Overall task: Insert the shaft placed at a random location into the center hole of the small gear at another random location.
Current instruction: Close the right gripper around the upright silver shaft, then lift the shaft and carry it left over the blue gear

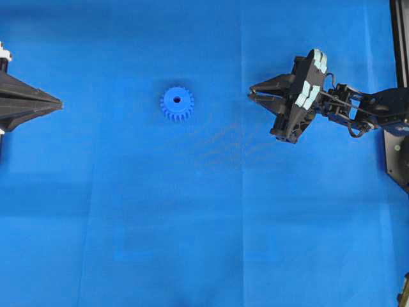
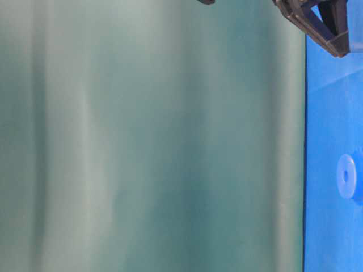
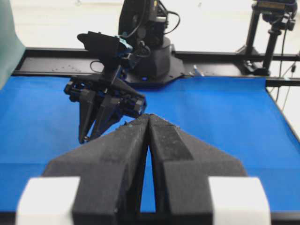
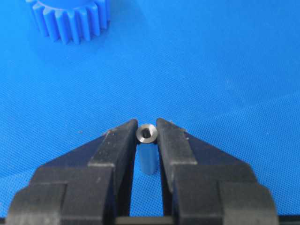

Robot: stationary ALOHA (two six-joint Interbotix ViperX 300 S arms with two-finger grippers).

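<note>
Bench [image 1: 204, 243]: a big blue mat covers it. The gear and both arms are over it.
Right arm: it reaches in from the right side. Its fingers [image 4: 146, 140] point toward the gear.
Left arm: it waits at the left edge. Its fingers [image 3: 149, 136] are pressed together with nothing in them.
Gear [image 1: 177, 103]: it lies flat on the mat between the two arms. Its hole [image 1: 177, 100] faces up.
Pin [image 4: 146, 146]: the right fingers pinch it at their tips, one on each side. It stands on the mat, its long way going up and down.
Which way to go: the gear is well apart from the pin, ahead and to the left of the right fingers.
Next, I think: lift the pin, carry it over the hole, keep it standing up, then push it down.
</note>
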